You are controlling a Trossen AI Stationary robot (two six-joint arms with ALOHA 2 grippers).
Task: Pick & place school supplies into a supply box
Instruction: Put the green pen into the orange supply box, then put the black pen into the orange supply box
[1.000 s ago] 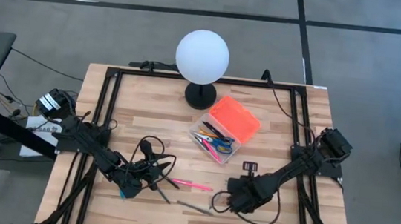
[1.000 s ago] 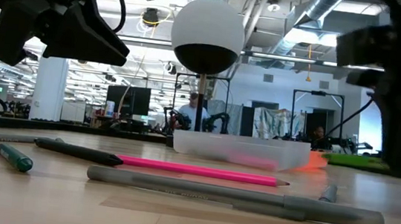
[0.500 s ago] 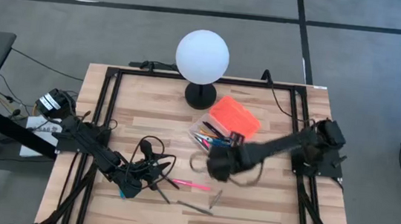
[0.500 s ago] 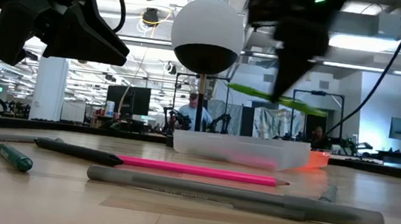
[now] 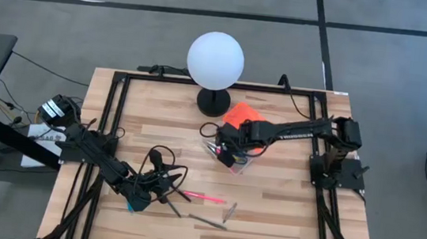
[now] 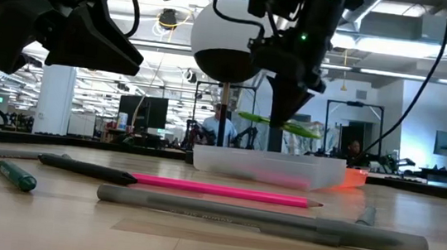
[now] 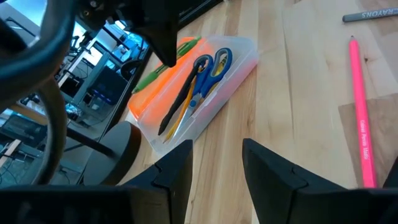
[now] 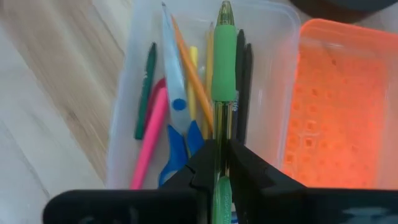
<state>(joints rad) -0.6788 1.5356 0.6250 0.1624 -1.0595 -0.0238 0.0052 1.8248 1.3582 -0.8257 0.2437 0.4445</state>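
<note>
The counter (image 5: 284, 206) is pale wood, made of long smooth strips. The supply box (image 8: 283, 93) has a see-through plastic body and an orange plastic lid (image 8: 345, 106) covered with little bumps. The green pen (image 8: 222, 74) over the box looks like shiny plastic with a soft matt grip. The lamp (image 5: 216, 60) behind the box is a smooth, matt white ball. The right pincer (image 8: 217, 163) is dull black.
</note>
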